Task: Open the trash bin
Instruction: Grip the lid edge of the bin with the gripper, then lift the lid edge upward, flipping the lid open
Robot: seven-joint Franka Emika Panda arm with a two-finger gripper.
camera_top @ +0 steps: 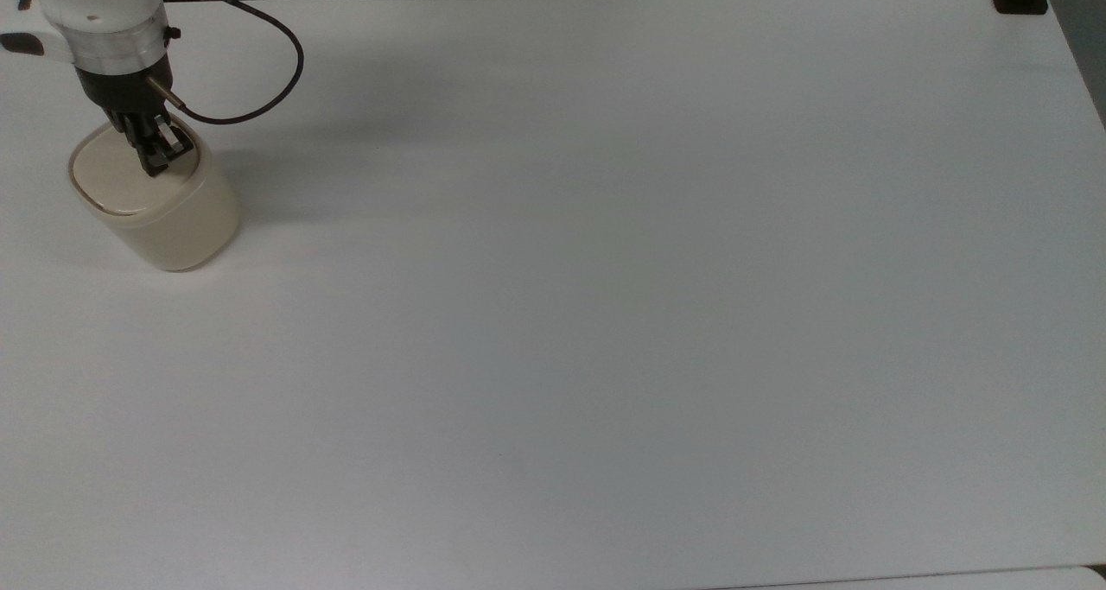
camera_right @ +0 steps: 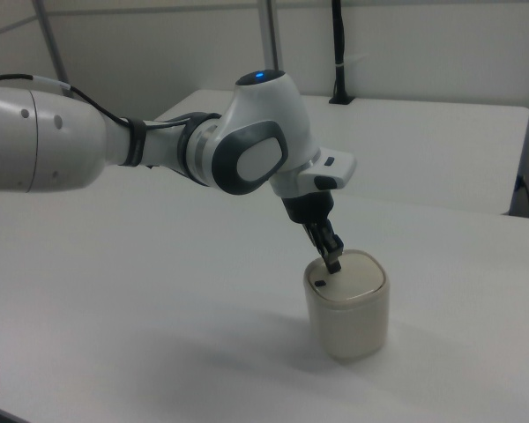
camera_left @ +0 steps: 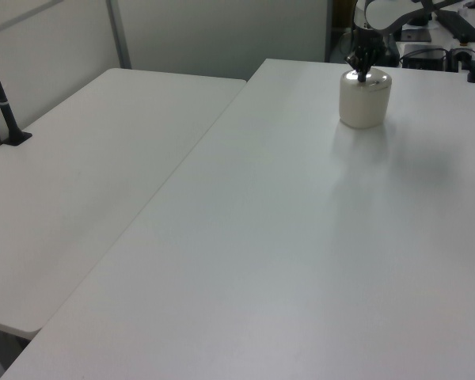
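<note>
- Top view: a small cream-beige plastic trash bin (camera_top: 160, 201) with a flat, closed lid is seen on the white table (camera_top: 605, 314), near the top view's left edge; the black gripper (camera_top: 155, 160), narrowly closed, touches the lid.
- Left view: the bin (camera_left: 365, 98) is seen far back, under the gripper (camera_left: 362, 73).
- Right view: the gripper (camera_right: 334, 262) tip is placed beside a small dark latch (camera_right: 320, 283).

Glossy white arm (camera_right: 62, 150) with rounded shells, dark grey joint rings and a grey oval panel. Small blue light (camera_right: 259, 75) atop the elbow housing. Black gripper (camera_right: 331, 257) below a silver-grey collar. Thin black cable (camera_top: 259, 72) looping at the top view's upper left.
</note>
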